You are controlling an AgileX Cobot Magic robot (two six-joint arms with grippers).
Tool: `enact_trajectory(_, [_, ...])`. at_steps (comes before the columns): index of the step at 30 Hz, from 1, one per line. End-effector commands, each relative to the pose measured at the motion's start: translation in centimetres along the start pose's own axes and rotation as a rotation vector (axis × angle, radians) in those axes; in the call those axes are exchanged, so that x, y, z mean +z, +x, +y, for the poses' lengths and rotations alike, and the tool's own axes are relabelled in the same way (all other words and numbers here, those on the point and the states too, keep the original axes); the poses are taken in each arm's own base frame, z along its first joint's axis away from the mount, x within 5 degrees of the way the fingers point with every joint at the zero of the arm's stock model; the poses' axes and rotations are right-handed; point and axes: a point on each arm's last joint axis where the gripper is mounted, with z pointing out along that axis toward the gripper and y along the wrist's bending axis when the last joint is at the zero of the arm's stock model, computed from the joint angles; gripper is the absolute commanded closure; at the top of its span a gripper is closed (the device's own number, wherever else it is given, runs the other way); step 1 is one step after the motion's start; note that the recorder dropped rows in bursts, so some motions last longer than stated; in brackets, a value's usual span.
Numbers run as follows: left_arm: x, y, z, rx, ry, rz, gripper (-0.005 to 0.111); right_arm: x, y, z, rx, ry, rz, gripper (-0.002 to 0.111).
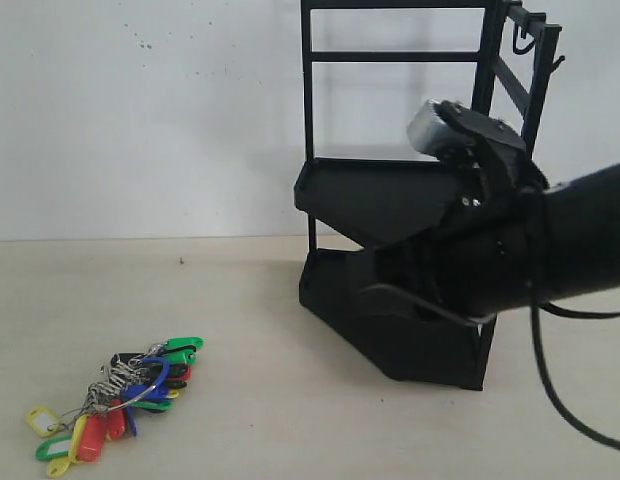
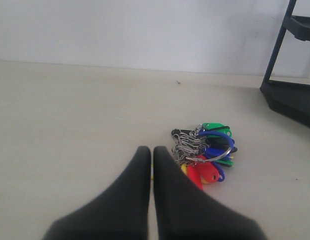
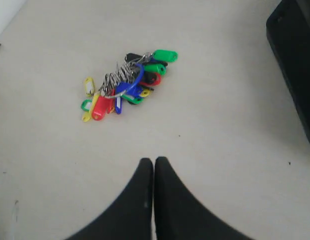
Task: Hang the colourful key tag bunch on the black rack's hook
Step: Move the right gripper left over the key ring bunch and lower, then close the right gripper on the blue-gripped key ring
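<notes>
Lying diagonally on the bench [image 1: 290,430], key tag bunch [image 1: 120,395] points its green end toward the rack [image 1: 370,195]; left pincer [image 2: 151,155], right pincer [image 3: 153,165] both pinched together.

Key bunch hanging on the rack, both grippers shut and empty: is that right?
Not quite. The key bunch is not hanging on the rack. It lies on the table, apart from the rack, as the exterior view shows. The rest holds: the left gripper and the right gripper are both shut and empty.
</notes>
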Motion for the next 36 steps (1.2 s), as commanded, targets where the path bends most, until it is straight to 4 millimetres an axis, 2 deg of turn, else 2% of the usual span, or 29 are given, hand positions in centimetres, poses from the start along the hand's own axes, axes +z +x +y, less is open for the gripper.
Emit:
enact_trajectory(1, [0.0,0.0,0.0,0.008,-0.001,-0.007,0.102,3.3,-2.5,-0.3,0.006,-0.02,0.021,0.108])
enact_trajectory(5, [0.0,0.0,0.0,0.008,-0.001,-0.007,0.102,8.0,-2.3,0.6,0.004,-0.04,0.071,0.104])
enact_trajectory(11, [0.0,0.0,0.0,0.008,-0.001,-0.007,0.102,13.0,-2.0,2.0,0.044,-0.046,0.07,0.071])
enact_trajectory(12, [0.0,0.0,0.0,0.008,-0.001,-0.007,0.102,13.8,-2.0,2.2,0.066,-0.055,0.076,0.068])
enact_trajectory(22, [0.0,0.0,0.0,0.008,-0.001,-0.007,0.102,21.0,-1.9,1.8,0.238,-0.127,0.165,0.069])
enact_trajectory(31, [0.0,0.0,0.0,0.008,-0.001,-0.007,0.102,25.0,-1.6,3.5,0.262,-0.153,0.156,0.069])
enact_trajectory(36, [0.0,0.0,0.0,0.008,-0.001,-0.007,0.102,26.4,-0.9,2.4,0.285,-0.1,0.135,0.069])
